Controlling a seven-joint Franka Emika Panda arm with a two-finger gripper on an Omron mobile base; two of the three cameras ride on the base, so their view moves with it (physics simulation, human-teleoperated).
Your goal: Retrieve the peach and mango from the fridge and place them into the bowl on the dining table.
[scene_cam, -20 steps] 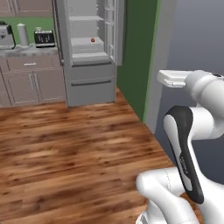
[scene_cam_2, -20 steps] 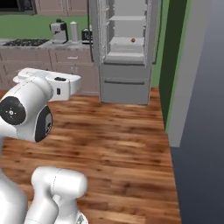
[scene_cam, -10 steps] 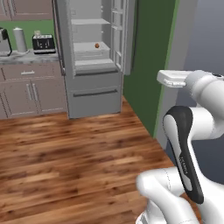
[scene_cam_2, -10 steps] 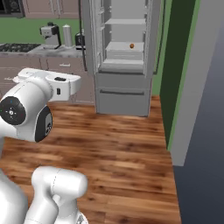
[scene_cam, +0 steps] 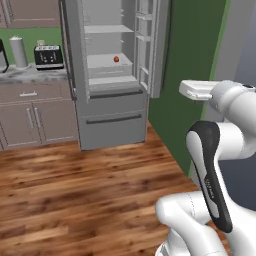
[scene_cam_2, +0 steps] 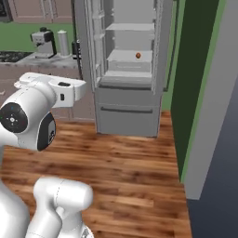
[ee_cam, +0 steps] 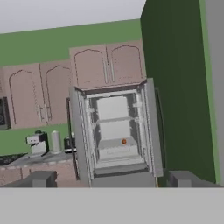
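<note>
From the left base view, the fridge (scene_cam: 107, 75) stands with both upper doors swung wide, and a small orange-red fruit (scene_cam: 116, 59) sits on a middle shelf, whether peach or mango I cannot tell. A toaster (scene_cam: 48, 56) rests on the counter (scene_cam: 30, 75) beside it.

From the right base view, the same fruit (scene_cam_2: 138, 56) lies toward the right of its shelf, above the shut drawers, with wood floor (scene_cam_2: 125, 172) between robot and fridge (scene_cam_2: 128, 69).

In the hand view, the gripper (ee_cam: 112, 179) has its fingertips (ee_cam: 41, 178) spread wide, holding nothing, aimed at the fridge (ee_cam: 114, 131) and fruit (ee_cam: 124, 141) far off
</note>
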